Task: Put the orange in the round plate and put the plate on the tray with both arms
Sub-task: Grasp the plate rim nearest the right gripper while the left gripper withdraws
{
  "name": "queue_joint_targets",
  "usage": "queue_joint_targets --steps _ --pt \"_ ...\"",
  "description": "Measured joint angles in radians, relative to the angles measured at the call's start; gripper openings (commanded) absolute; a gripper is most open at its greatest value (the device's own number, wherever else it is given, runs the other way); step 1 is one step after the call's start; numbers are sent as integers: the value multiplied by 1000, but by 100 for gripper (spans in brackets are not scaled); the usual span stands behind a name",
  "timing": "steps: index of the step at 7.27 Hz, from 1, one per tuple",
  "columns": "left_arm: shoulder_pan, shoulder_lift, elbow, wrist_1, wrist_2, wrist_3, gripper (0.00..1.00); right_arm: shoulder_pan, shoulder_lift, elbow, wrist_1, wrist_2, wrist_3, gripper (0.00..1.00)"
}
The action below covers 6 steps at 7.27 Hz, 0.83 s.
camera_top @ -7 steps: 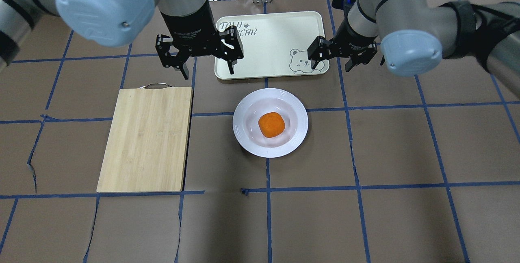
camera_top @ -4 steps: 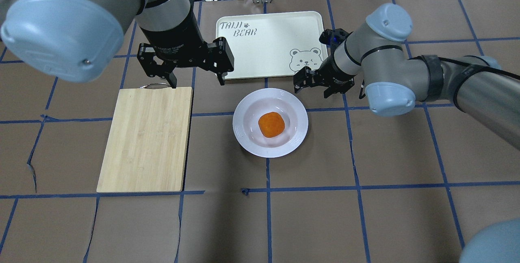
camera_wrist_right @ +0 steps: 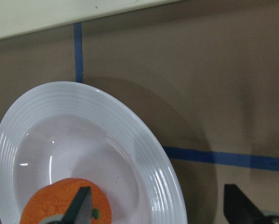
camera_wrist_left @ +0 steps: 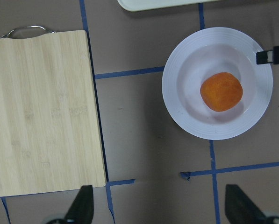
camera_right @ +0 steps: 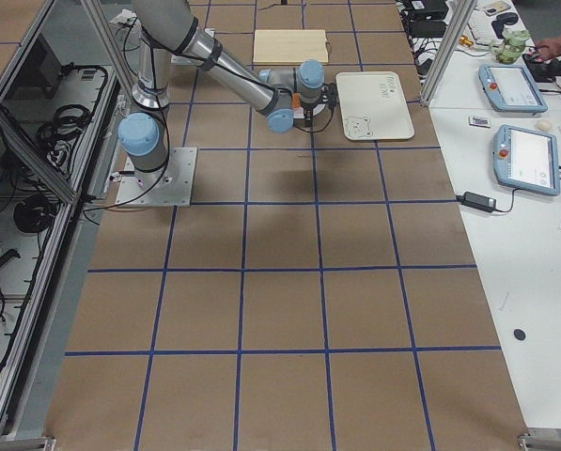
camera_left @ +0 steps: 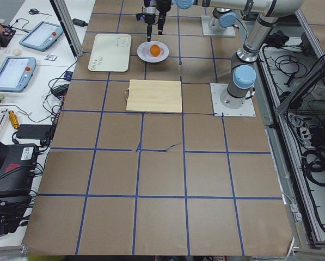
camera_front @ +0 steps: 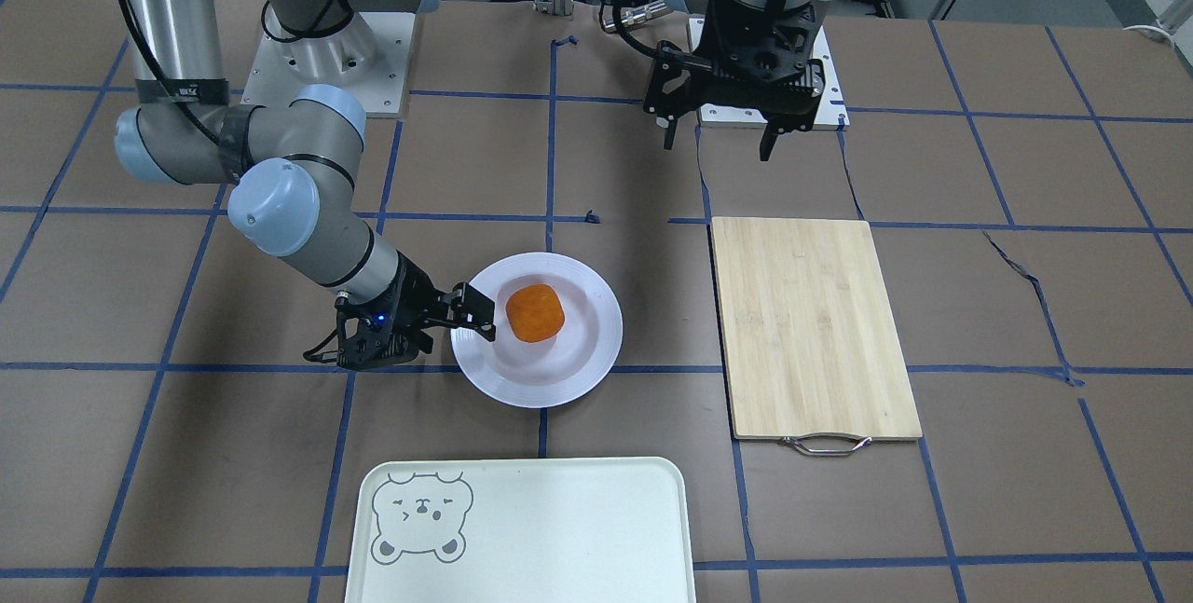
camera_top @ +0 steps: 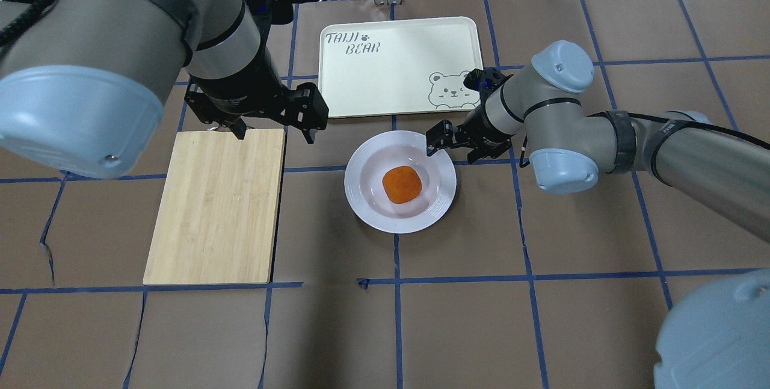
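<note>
The orange (camera_top: 402, 184) (camera_front: 535, 312) (camera_wrist_left: 221, 91) (camera_wrist_right: 67, 200) sits in the middle of the round plate (camera_top: 361, 196) (camera_front: 596, 342) (camera_wrist_left: 172, 93) (camera_wrist_right: 144, 154), on the table just in front of the tray (camera_top: 397, 70) (camera_front: 559, 528). My right gripper (camera_top: 451, 153) (camera_front: 461, 328) (camera_wrist_right: 160, 210) is open and low at the plate's far right rim. One finger is over the plate's inside, the other outside the rim. My left gripper (camera_top: 275, 135) (camera_front: 718, 148) (camera_wrist_left: 161, 207) hangs open and empty, high above the gap between plate and cutting board.
A bamboo cutting board (camera_top: 216, 205) (camera_front: 811, 323) (camera_wrist_left: 43, 112) with a metal handle lies to the plate's left in the overhead view. Brown paper with blue tape lines covers the table (camera_top: 541, 317). The tray holds nothing.
My right gripper has come down from beside the tray's bear corner to the plate's rim. The left gripper has drifted away from the tray, over the gap between board and plate. Plate and orange have not moved.
</note>
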Motion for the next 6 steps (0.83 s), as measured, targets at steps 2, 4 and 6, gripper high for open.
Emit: queue_joint_targets --steps 2,4,6 --pt "64 11 -4 10 -2 71 100 2 16 24 -40 32 2 89" --pt "93 13 3 7 -5 93 100 2 23 29 -42 37 5 77" --pt "101 14 14 -1 -6 96 100 4 29 37 -40 39 6 54"
